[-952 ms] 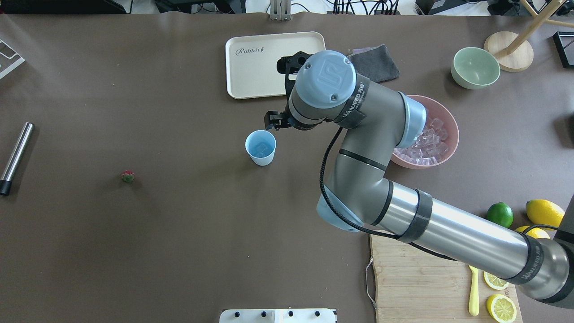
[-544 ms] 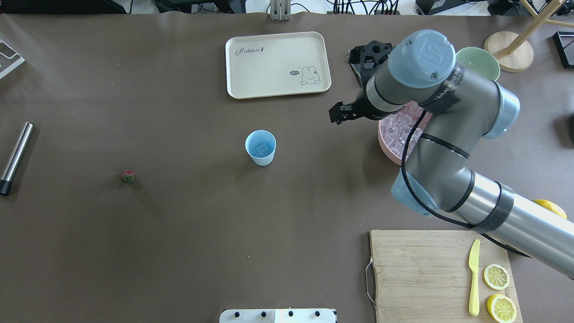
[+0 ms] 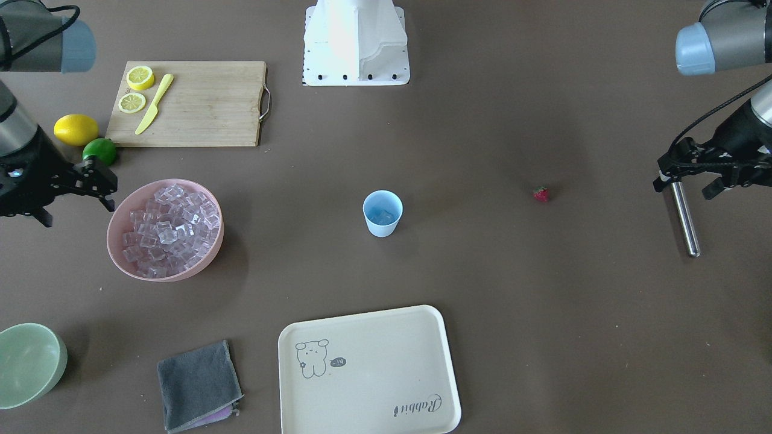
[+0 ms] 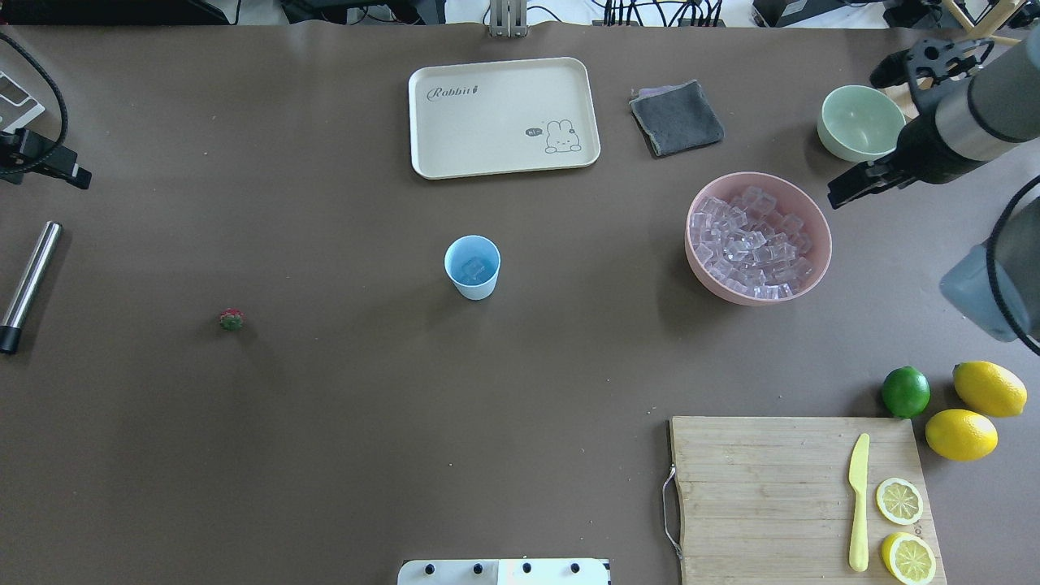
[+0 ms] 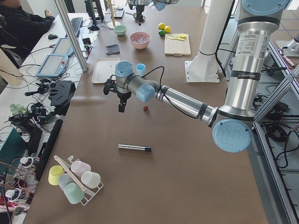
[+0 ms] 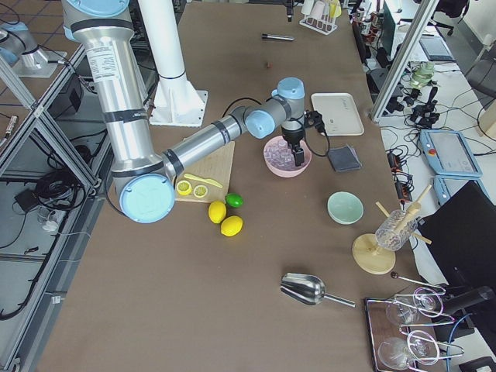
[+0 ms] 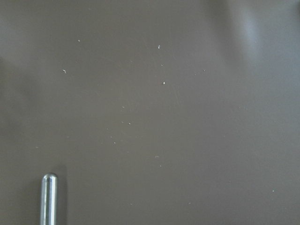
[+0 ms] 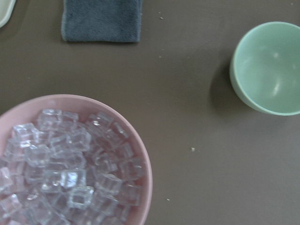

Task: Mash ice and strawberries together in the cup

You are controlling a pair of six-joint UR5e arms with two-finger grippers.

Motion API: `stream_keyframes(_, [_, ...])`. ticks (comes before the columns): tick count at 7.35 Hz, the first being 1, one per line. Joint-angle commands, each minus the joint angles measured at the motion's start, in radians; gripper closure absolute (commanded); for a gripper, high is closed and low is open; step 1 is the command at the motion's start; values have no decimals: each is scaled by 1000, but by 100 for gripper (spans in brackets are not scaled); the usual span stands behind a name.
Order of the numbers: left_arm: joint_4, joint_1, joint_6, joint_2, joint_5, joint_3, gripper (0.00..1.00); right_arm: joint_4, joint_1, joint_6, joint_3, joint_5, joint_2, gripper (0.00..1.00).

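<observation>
The light blue cup stands upright mid-table with one clear ice cube inside it. More ice fills the pink bowl to its right. The tiny red strawberry lies alone on the table, left of the cup. My right gripper hovers open and empty just outside the pink bowl, between it and the pale green bowl. My left gripper hangs open and empty at the far left, above the metal rod.
A steel rod with a black tip lies at the left edge. The cream tray, grey cloth and pale green bowl sit at the back. Near right are a cutting board, a knife, lemons and a lime.
My right arm has swung away from the cup to the right, past the pink bowl. The left gripper has come into view at the left edge. The cup and strawberry have not moved.
</observation>
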Motion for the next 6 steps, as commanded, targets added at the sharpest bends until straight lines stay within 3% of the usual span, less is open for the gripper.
stream_keyframes(1, [-20,78,-54,3,4,-5,3,-11,232,-339,-19,105,-145,1])
stream_keyframes(5, [-20,126,-65,-8,23,9,3,-9,537,-762,-281,160,-173,1])
stream_keyframes(6, [-22,129,-67,-11,23,17,3,-11,555,-807,-302,160,-173,1])
